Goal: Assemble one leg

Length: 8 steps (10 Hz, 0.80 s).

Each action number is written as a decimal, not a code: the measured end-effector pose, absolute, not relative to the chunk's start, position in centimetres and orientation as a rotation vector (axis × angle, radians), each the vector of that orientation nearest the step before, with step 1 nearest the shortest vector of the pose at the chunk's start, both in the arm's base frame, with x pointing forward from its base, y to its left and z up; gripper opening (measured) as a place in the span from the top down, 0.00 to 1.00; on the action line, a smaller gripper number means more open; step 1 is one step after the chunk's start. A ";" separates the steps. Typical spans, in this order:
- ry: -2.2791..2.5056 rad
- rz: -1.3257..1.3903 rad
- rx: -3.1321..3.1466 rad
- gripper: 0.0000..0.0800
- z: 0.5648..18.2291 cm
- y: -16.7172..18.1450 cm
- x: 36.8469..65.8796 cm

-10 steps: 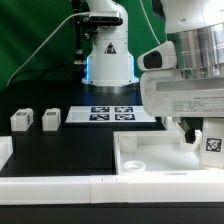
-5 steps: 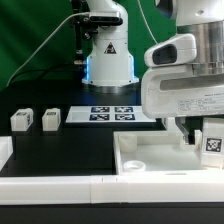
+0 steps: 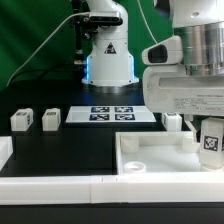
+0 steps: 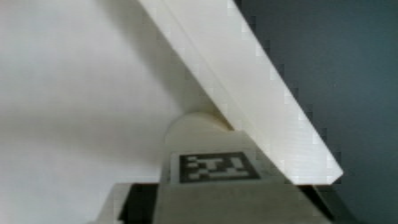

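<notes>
Now mid-insertion, by my read: gripper [image 3: 208, 143] fingers clamped on the leg [image 3: 210, 141], marker face outward, held between them in the tray piece's corner socket near its front wall. Next move likely needs a turn to screw it in.

Leg [image 3: 210, 142] in tray [image 3: 150, 160] socket

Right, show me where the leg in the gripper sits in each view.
Exterior view: the leg is at the exterior view's right edge, under the gripper, in the white tray's corner socket.
Wrist view: the leg fills the lower middle, against the tray's rim.
Shared landmark: the leg's square marker.
</notes>
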<state>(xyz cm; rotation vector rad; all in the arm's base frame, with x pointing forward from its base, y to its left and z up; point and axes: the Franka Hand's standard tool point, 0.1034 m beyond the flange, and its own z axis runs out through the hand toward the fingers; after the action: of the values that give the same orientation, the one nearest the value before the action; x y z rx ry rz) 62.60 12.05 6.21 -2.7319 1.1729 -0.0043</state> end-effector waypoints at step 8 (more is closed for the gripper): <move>1.960 0.095 -2.148 0.49 5.9 12.5 62.5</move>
<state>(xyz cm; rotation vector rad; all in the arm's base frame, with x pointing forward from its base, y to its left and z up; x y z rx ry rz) 62.52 12.50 5.94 -2.1477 1.9601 0.0946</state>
